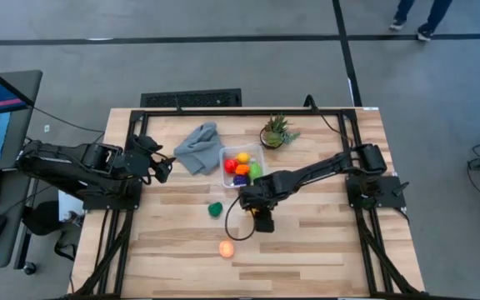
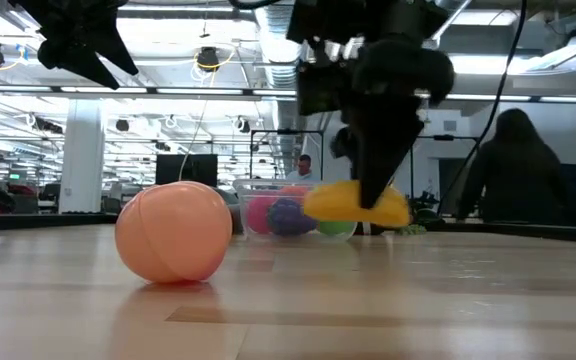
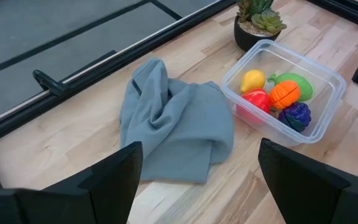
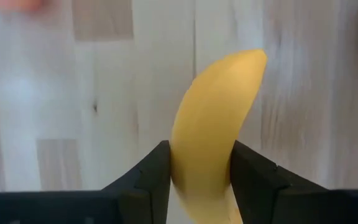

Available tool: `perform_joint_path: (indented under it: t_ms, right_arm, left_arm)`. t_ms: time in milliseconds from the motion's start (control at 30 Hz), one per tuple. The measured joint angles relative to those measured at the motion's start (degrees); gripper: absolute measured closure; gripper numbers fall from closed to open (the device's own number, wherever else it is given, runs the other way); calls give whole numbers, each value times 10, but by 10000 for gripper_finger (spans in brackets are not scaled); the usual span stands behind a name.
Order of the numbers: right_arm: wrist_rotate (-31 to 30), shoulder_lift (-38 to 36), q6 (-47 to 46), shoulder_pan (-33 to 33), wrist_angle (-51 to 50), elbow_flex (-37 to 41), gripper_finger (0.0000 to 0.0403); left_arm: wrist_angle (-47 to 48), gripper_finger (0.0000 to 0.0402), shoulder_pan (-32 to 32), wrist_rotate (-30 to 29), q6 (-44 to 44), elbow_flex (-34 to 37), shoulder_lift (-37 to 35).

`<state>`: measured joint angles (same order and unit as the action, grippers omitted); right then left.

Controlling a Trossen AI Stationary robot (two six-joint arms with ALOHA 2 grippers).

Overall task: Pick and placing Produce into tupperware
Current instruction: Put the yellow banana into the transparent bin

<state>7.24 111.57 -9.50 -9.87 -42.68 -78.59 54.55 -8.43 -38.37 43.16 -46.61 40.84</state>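
My right gripper (image 1: 262, 222) hangs over the table's middle, just near of the tupperware (image 1: 242, 167), and is shut on a yellow banana (image 2: 356, 205). The clear tupperware (image 3: 319, 81) holds yellow, red, orange, green and purple produce. A dark green piece (image 1: 215, 208) rests on the wood to the left of my right gripper. A peach piece (image 2: 175, 232) sits nearer the table's near edge. My left gripper (image 3: 201, 163) is open and waits at the table's left side, facing the grey cloth (image 3: 173, 121). My right gripper pinches the banana (image 4: 201, 143) between its two fingers (image 4: 148, 174), which lie across it at roughly mid-length. The fingers come from above, pointing down. The banana lies about level under the fingers (image 2: 378, 170), lifted clear of the table.
A crumpled grey cloth (image 1: 198, 148) lies against the tupperware's left side. A small potted plant (image 1: 277, 132) stands just beyond its far right corner. Bare wood stretches along the near side and to the right (image 1: 332, 242). People stand in the room beyond.
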Motion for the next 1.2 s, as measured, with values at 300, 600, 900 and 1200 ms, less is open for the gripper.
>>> perform_joint_path:
  t_ms: [300,600,900,1200]
  right_arm:
    - [-15,-58,-16,16,-10,1,239]
    - [-32,-140,-42,39,37,1,233]
    - [-41,-187,-42,59,110,1,238]
    - [-41,-195,-44,59,159,5,233]
  left_arm:
    - [-1,93,0,0,2,0,0]
    - [-1,93,0,0,2,0,0]
    - [-3,93,0,1,2,0,0]
    - [-4,93,0,6,1,0,0]
